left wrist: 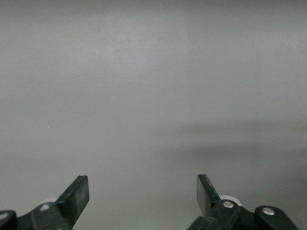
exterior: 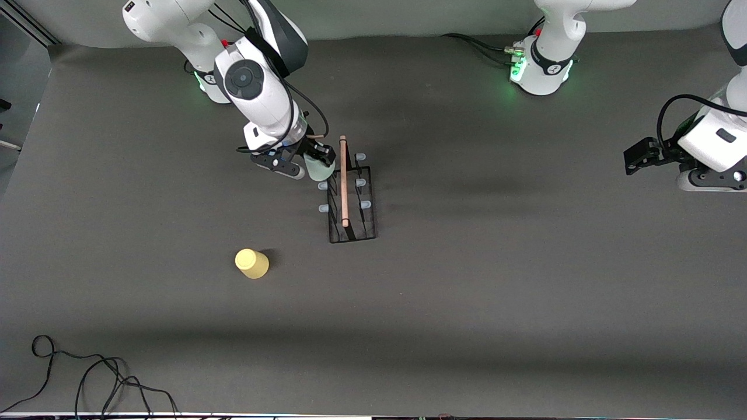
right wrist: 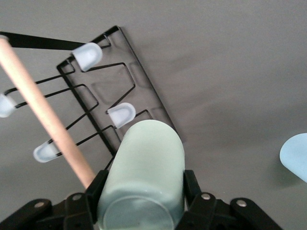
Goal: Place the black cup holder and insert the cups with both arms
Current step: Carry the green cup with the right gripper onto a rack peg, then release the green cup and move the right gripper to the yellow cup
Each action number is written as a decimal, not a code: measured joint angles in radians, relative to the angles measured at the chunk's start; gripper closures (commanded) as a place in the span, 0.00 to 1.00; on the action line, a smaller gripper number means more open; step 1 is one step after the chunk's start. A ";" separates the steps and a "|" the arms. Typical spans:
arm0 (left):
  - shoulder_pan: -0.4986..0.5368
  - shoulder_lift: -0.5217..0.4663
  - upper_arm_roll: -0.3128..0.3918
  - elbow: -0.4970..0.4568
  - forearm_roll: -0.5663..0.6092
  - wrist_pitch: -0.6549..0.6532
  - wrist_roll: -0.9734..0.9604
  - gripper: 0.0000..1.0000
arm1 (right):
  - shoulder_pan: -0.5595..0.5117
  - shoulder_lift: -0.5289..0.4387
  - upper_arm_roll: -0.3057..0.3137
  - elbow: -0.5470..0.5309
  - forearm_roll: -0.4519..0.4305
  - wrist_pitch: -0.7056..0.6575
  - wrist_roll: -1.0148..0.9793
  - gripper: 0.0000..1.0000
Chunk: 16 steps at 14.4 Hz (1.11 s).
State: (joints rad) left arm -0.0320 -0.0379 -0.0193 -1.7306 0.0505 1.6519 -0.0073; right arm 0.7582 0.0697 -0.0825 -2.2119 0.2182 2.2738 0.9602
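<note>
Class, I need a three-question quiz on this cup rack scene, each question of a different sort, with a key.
1. True or false: the right gripper holds the mint green cup at the black cup holder.
2. Which cup stands upside down on the table, nearer the front camera than the holder? A yellow cup B red cup C white cup
3. Fill in: the left gripper, waiting at its own end of the table, has its jaws ____.

Key: 1 true; 2 A; 3 open.

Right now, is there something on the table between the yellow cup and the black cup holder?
No. In the front view, only bare grey table lies between the yellow cup and the black cup holder.
</note>
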 measured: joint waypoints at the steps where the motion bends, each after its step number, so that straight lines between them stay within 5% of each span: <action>1: 0.000 0.000 -0.001 0.000 0.000 0.000 0.000 0.00 | 0.000 0.013 0.000 0.000 0.000 0.000 0.000 0.66; 3: 0.000 0.000 -0.002 0.000 0.000 0.000 0.000 0.00 | 0.000 0.035 0.000 0.000 0.000 0.001 0.000 0.06; 4: 0.000 0.000 -0.003 0.000 0.000 0.000 0.000 0.00 | 0.000 0.044 0.000 0.001 0.000 0.002 0.000 0.00; 11: 0.000 0.001 -0.004 0.000 0.000 0.000 0.000 0.00 | 0.000 0.055 -0.004 0.018 -0.036 -0.001 0.000 0.00; 16: -0.001 0.001 -0.005 0.000 0.000 -0.001 0.000 0.00 | -0.029 0.052 -0.078 0.179 -0.098 -0.185 -0.104 0.00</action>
State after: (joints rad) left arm -0.0328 -0.0364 -0.0240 -1.7307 0.0505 1.6511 -0.0071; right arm 0.7297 0.1217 -0.1606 -2.0324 0.1206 2.0884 0.8559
